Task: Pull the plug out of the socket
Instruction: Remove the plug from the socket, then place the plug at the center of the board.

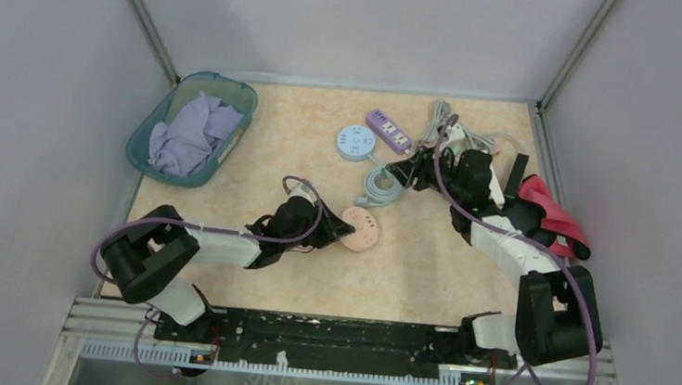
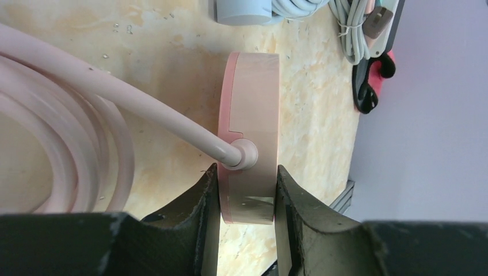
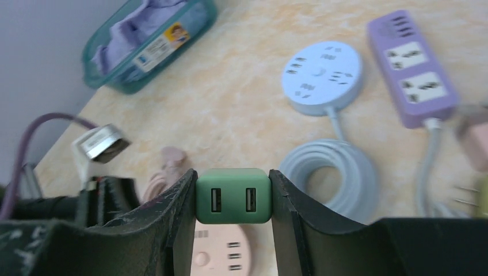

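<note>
1. A green plug [image 3: 233, 195] is clamped between the fingers of the right hand [image 3: 232, 178]. It is free of the socket, at 1 o'clock from it in the top view.
2. The round pink socket [image 1: 362, 229] is held tilted mid-bench [image 1: 423, 274], its rim pinched by the left hand [image 2: 247, 192].
3. A pale blue round socket [image 1: 356, 143] and a purple power strip [image 1: 388, 131] lie at 12 o'clock.
4. A teal basket [image 1: 192, 128] sits at 10 o'clock.

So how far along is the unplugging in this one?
Done: the green plug is clear of the pink socket, pinched in the right gripper. In hand: the left gripper clamps the socket's rim. Left: probably only setting the plug down and letting go.
</note>
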